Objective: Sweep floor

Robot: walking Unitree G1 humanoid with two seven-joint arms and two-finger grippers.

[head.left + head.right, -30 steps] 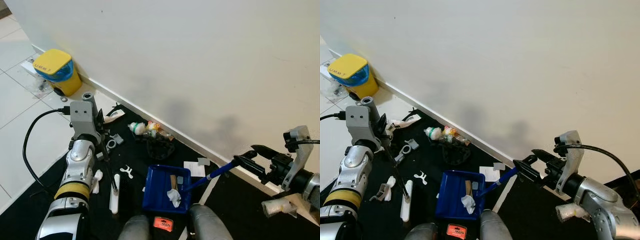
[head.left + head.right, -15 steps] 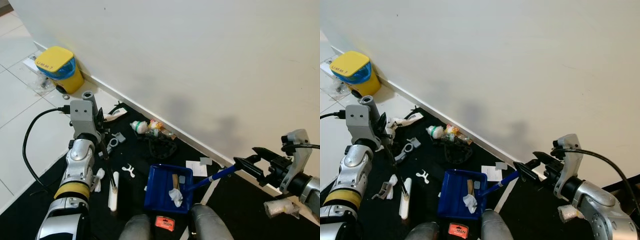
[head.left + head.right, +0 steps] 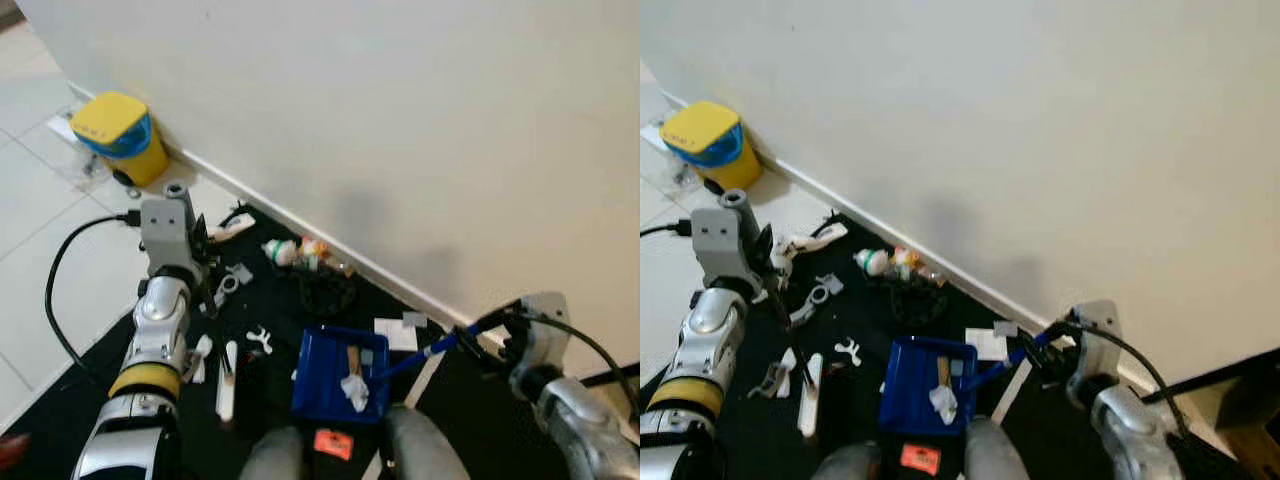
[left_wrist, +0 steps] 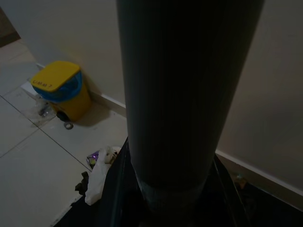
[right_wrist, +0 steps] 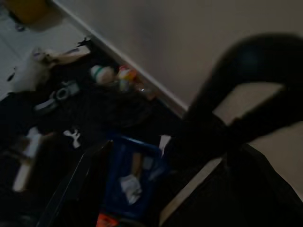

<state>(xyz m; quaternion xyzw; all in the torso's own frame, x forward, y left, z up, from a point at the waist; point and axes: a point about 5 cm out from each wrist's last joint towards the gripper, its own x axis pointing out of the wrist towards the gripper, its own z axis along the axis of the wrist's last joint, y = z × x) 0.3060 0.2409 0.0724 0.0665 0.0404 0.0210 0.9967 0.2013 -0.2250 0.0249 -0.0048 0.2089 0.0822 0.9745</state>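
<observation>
One blue plastic dustpan (image 3: 335, 375) lies on the black mat (image 3: 270, 310), three scraps inside, right gripper (image 3: 484, 331) open around its blue handle (image 3: 425, 352), left gripper (image 3: 203, 262) clamped on a dark broomstick (image 3: 218, 343) beside it, one yellow bin (image 3: 120, 137) far off by the wall.

Probably home: tiled floor (image 3: 40, 215), plain wall (image 3: 400, 120), yellow bin (image 3: 122, 137).
</observation>
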